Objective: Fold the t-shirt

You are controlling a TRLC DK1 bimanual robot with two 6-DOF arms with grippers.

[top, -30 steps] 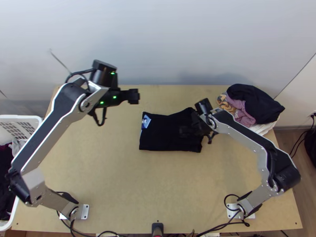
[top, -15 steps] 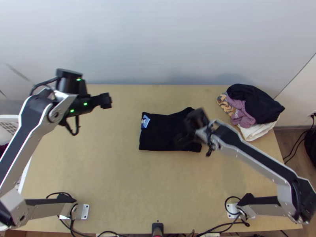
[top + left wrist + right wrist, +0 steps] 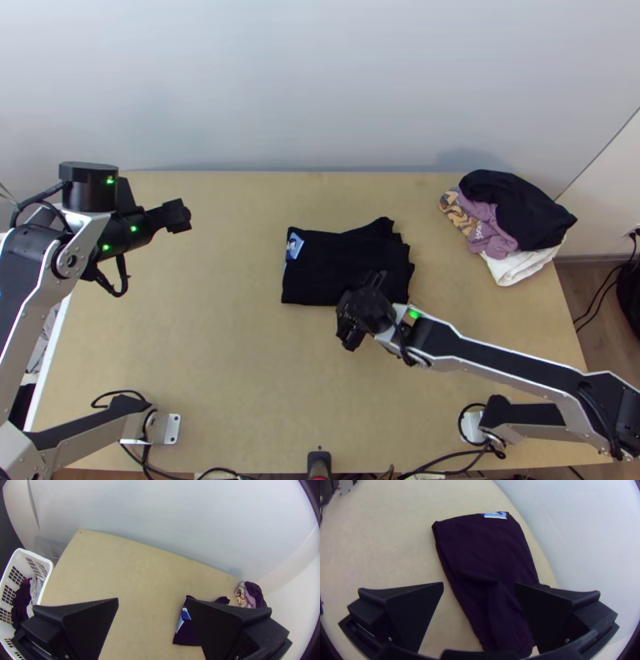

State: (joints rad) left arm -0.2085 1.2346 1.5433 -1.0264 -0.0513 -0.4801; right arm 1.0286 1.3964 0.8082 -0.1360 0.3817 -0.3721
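The t-shirt (image 3: 332, 268) lies folded on the worktop (image 3: 240, 368), likely central for two-sided reach, its layers hard to count. The right pincer (image 3: 480, 584) gapes by its near edge; the left pincer (image 3: 152, 600), also spread, hangs well apart.

Looks over a light wooden table (image 3: 224, 328) to a smooth pale grey-white wall (image 3: 320, 80), with soft shadows (image 3: 468, 160) low down, and brown wood-look floor (image 3: 572, 276) at right

Black fingers (image 3: 85, 620) of the left gripper (image 3: 178, 216) parted above a light wooden table (image 3: 140, 580), dark t-shirt (image 3: 186, 636) with blue-and-white print (image 3: 185, 614) partly hidden behind one finger, white basket (image 3: 44, 559) of dark and grey clothes (image 3: 21, 603) beside the table, mixed-colour clothing pile (image 3: 249, 596) near a pale wall (image 3: 183, 520).
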